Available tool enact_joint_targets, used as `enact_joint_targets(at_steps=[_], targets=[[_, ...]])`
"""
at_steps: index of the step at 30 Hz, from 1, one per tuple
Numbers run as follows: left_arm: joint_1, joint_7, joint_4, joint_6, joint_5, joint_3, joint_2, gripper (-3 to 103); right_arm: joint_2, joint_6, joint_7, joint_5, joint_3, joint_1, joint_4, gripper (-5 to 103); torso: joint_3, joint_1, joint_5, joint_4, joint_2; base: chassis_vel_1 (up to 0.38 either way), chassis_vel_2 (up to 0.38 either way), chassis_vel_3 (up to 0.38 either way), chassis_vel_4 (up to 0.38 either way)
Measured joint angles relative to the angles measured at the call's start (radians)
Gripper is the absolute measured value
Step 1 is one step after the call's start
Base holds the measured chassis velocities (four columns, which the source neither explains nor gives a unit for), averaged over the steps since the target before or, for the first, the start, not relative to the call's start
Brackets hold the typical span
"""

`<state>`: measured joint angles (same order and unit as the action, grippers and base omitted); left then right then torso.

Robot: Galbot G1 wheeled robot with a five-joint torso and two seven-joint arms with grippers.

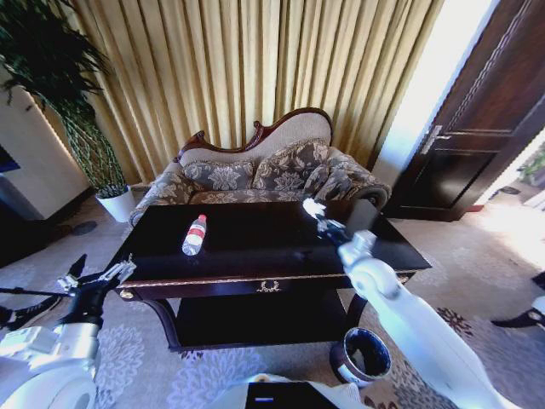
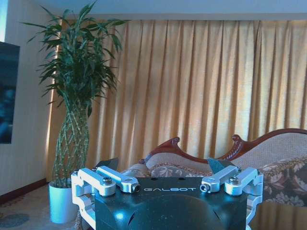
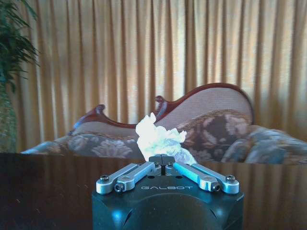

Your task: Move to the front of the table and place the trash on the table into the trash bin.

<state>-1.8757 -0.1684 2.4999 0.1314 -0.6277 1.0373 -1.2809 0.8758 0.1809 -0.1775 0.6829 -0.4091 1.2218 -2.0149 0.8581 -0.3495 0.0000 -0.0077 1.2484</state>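
- Our right pincer is pinching a crumpled paper wad above the surface, towards its right side.
- The trash bin stands on the floor below, by the front right corner, nearer our right arm.
- We cannot tell its contents.
- The bottle lies left of centre, long axis front to back.
- Our left pincer hangs spread off the left front corner.

White paper wad, dark glossy table, red-capped bottle
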Motion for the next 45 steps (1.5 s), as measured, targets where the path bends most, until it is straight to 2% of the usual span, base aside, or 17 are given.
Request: enact_joint_targets(at_steps=[4,11,16,28,45], targets=[[0.005,0.006,0.000,0.001,-0.004,-0.006,0.007,100,0.002,-0.021,0.004,-0.022,-0.072,0.089,-0.048,0,0.000,0.000,-0.0002,0.0003,0.000,0.000,0.000,0.000,0.000],[0.007,0.008,0.000,0.018,-0.023,-0.012,0.030,100,0.053,-0.056,0.037,-0.053,-0.222,0.275,-0.127,0,0.000,0.000,-0.0002,0.0001,0.000,0.000,0.000,0.000,0.000],[0.006,0.009,0.000,0.026,-0.023,-0.004,0.049,100,0.079,-0.083,0.050,-0.074,-0.274,0.382,-0.170,0,0.000,0.000,-0.0001,0.0001,0.000,0.000,0.000,0.000,0.000],[0.001,0.008,0.000,0.039,-0.024,0.003,0.069,100,0.134,-0.115,0.052,-0.122,-0.292,0.461,-0.225,0,0.000,0.000,-0.0002,0.0002,0.000,0.018,-0.017,-0.020,0.022],[0.002,0.008,0.000,0.034,-0.023,0.002,0.060,100,0.157,-0.130,0.076,-0.144,-0.262,0.461,-0.186,0,0.000,0.000,-0.0001,0.0003,0.000,0.086,-0.090,-0.089,0.092]])
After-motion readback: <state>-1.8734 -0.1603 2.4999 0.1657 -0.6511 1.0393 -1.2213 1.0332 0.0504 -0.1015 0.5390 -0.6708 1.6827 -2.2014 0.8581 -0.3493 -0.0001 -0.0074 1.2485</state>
